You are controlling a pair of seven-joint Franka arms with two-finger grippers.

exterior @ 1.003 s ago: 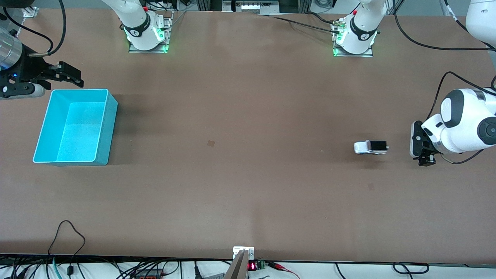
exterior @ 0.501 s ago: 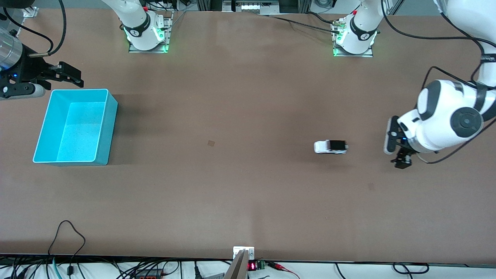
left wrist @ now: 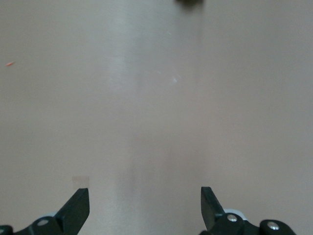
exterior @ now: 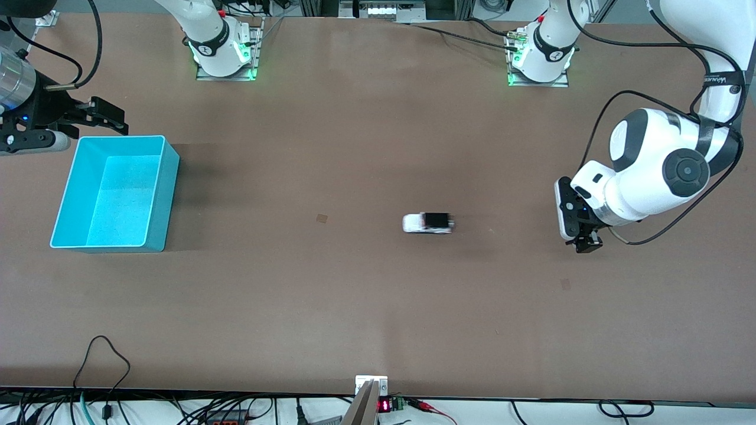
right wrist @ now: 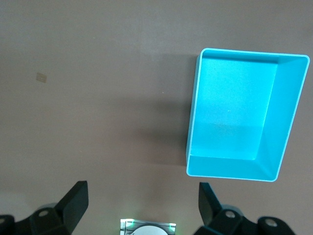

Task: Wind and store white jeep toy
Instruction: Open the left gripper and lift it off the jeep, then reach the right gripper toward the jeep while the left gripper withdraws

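Note:
The white jeep toy, with its black roof panel, stands alone near the middle of the table, blurred and touched by nothing. My left gripper hangs open over the bare table toward the left arm's end, well apart from the jeep. In the left wrist view its fingers frame only bare table, with a dark shape at the frame's edge. My right gripper waits open beside the turquoise bin. The right wrist view shows its fingers spread wide with the bin holding nothing.
The two arm bases stand along the table's edge farthest from the front camera. Cables and a small display lie at the edge nearest it. A small pale mark sits on the tabletop.
The jeep has rolled along the table from the left arm's end toward the middle. The left arm has shifted the same way after it. The right arm has barely moved.

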